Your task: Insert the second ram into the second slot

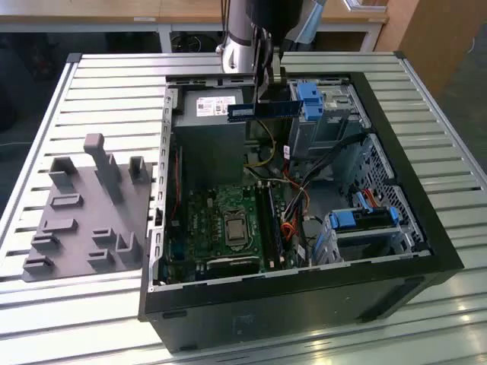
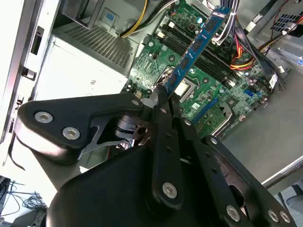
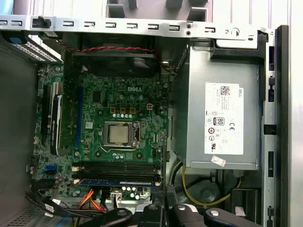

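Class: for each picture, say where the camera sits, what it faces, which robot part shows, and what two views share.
Exterior view: above the computer case, looking down; arm shows.
First wrist view: on the arm, facing the motherboard; pincer shows.
Second wrist view: on the arm, sighting along the pincer clamping the memory stick.
Both wrist views show the motherboard.

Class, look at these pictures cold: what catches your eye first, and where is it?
The blue second ram, pinched in the end effector, hangs above the open computer case, over its far end in the exterior view. Below lies the green motherboard on the case floor. A grey fixture plate sits at the exterior view's left.
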You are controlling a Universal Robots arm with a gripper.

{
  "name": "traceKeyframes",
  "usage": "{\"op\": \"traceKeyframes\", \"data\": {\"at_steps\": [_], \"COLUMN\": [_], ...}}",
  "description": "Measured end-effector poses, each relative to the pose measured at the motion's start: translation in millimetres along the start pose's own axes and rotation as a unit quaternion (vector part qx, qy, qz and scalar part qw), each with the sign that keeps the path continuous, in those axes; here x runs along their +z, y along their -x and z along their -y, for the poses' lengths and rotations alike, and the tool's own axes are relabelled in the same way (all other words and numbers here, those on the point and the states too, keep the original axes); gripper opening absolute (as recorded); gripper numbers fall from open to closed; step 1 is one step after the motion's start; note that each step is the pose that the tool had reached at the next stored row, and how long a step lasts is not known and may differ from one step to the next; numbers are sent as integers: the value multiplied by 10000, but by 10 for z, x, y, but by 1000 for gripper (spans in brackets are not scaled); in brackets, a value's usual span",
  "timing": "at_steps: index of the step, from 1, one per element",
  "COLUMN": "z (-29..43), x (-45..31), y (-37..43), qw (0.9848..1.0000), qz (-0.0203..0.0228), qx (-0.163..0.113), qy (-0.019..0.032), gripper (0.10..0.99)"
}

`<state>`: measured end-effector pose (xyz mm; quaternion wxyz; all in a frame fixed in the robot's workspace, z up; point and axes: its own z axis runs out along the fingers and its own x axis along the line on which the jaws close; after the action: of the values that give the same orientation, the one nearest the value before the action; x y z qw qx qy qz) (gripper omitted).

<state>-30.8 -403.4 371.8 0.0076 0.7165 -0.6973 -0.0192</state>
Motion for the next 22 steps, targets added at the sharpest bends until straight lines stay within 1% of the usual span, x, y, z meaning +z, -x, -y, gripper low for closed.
{"op": "traceKeyframes", "data": {"at_steps": [8, 22], "z": [0, -1], "x": [-1, -1], "y": [-3, -50], "qw": [10000, 10000], "qz": [2, 5], "qx": [0, 6], "qy": [0, 0], "gripper": [137, 137]}}
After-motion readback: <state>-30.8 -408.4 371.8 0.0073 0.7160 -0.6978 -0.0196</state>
